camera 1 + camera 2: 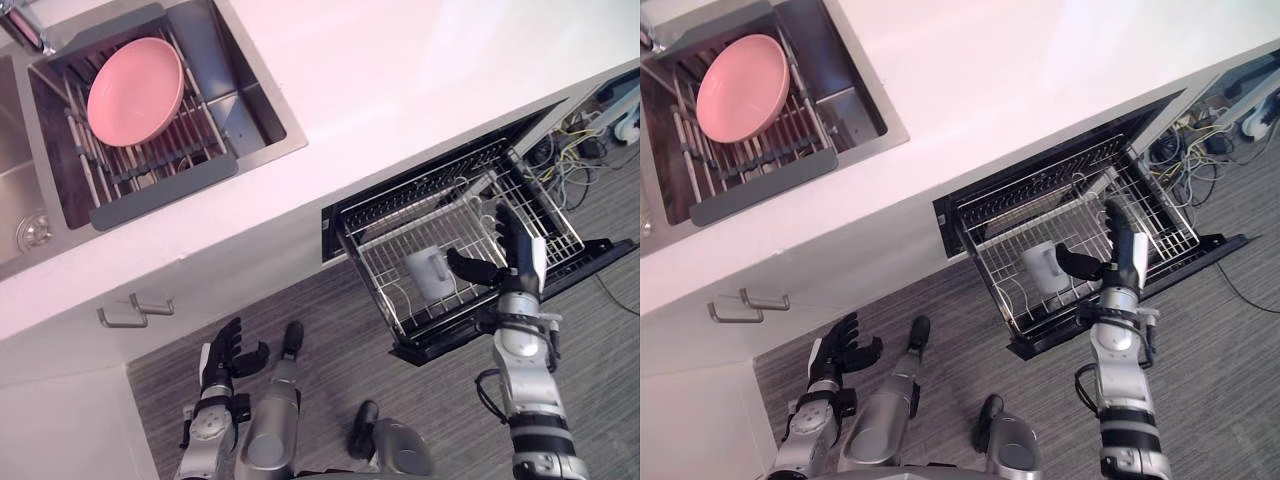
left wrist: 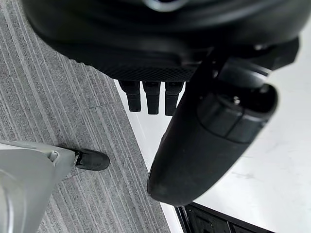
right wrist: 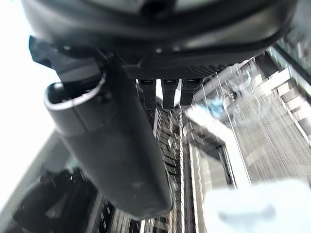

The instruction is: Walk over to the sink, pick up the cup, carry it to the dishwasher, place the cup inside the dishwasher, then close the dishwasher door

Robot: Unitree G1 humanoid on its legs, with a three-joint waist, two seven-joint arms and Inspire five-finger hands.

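The cup [image 1: 428,272] stands in the pulled-out dishwasher rack [image 1: 420,225]. The right robot hand [image 1: 514,258] is released, with its fingers straight. It is just beside the cup, on the cup's right, and its thumb points toward the cup. The left robot hand [image 1: 222,360] hangs released below the desk [image 1: 420,70].

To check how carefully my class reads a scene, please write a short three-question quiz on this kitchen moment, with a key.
1. True or false: the cup sits in the rack of the open dishwasher.
2. What lies on the drainer in the sink? A. a pink bowl B. a frying pan C. a pile of forks
3. Fill in: the right hand beside the cup is ____ (open or shut).

Key: 1 true; 2 A; 3 open.
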